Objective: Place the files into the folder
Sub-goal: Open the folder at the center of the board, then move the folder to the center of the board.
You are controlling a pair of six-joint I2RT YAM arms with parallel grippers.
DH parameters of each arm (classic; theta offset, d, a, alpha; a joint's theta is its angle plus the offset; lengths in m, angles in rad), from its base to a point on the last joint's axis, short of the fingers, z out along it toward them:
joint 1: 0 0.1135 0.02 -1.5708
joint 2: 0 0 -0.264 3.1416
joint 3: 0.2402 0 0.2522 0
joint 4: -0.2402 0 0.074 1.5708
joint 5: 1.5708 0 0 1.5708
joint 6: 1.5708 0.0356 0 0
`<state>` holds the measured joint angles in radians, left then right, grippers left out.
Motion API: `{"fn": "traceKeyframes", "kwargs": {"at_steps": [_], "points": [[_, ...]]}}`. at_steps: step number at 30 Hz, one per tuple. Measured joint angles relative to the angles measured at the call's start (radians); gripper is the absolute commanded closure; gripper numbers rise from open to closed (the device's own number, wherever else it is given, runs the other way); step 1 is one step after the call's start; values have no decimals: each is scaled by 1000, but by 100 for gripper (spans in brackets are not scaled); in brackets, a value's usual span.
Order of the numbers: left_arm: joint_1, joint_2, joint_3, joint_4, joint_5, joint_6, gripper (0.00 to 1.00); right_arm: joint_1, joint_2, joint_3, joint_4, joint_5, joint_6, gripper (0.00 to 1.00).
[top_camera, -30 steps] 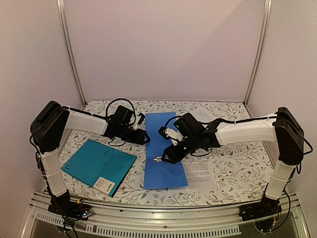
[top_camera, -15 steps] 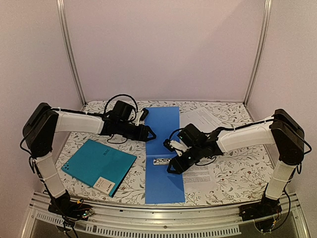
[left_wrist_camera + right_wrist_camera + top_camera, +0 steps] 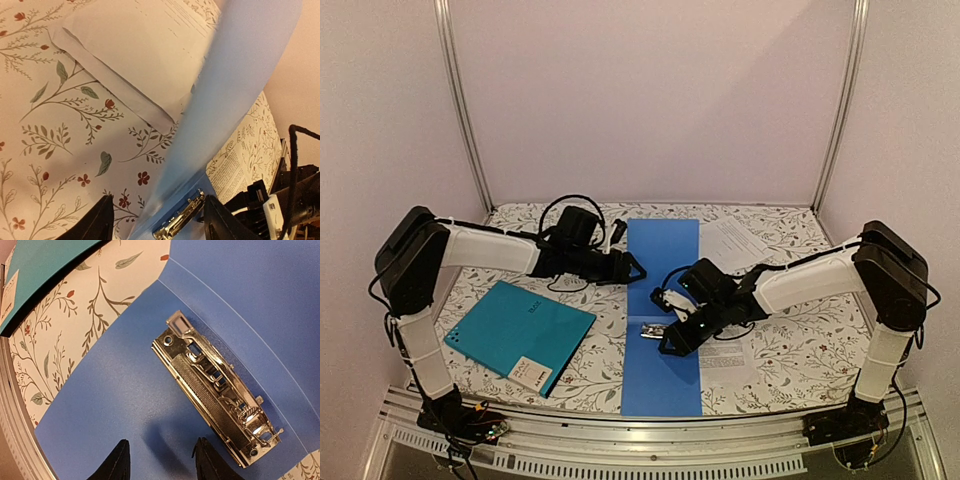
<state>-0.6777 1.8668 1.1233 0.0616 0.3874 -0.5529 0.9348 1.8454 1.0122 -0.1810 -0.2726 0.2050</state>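
The teal folder (image 3: pixel 520 333) lies shut at the front left, its white label (image 3: pixel 532 372) at the near corner; its edge shows in the right wrist view (image 3: pixel 45 265). One printed sheet (image 3: pixel 733 240) lies at the back right. A second sheet (image 3: pixel 726 352) lies beside the right arm. The smaller blue folder (image 3: pixel 663 375) is open at centre, its metal clip (image 3: pixel 652 329) showing. My left gripper (image 3: pixel 635 268) is open, with the blue cover's raised edge (image 3: pixel 225 100) between its fingers. My right gripper (image 3: pixel 676 341) is open and empty just above the blue inside (image 3: pixel 115 405), beside the clip (image 3: pixel 215 390).
The floral tablecloth (image 3: pixel 800 335) covers the table. The enclosure's walls and metal posts (image 3: pixel 460 110) ring it. In the left wrist view, one sheet (image 3: pixel 140 50) lies past the blue cover, another sheet (image 3: pixel 240 160) lies to the right, and the clip (image 3: pixel 180 220) is low.
The blue folder has shifted right and its cover has swung further back. My left gripper moved right along with the cover. My right gripper moved lower and slightly right over the clip area.
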Motion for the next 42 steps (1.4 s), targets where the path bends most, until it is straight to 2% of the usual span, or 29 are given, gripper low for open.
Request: {"fn": "traceKeyframes", "kwargs": {"at_steps": [3, 8, 18, 29, 34, 38, 42], "points": [[0, 0, 6, -43, -72, 18, 36, 0, 0, -5, 8, 0, -5, 55], [0, -5, 6, -113, -159, 68, 26, 0, 0, -5, 9, 0, -19, 55], [-2, -174, -98, -146, -149, 116, 17, 0, 0, 56, -75, -5, -26, 55], [-95, -415, -314, -113, -103, 110, 22, -21, -2, 151, -165, -71, -27, 54], [-155, -436, -345, -30, -91, 107, 23, -77, -26, 163, -187, -103, -26, 54], [-199, -432, -363, 18, -90, 92, 28, -136, -36, 196, -191, -119, -26, 54], [-205, -372, -369, 92, -99, 40, 30, -173, -36, 220, -190, -131, -26, 55]]}}
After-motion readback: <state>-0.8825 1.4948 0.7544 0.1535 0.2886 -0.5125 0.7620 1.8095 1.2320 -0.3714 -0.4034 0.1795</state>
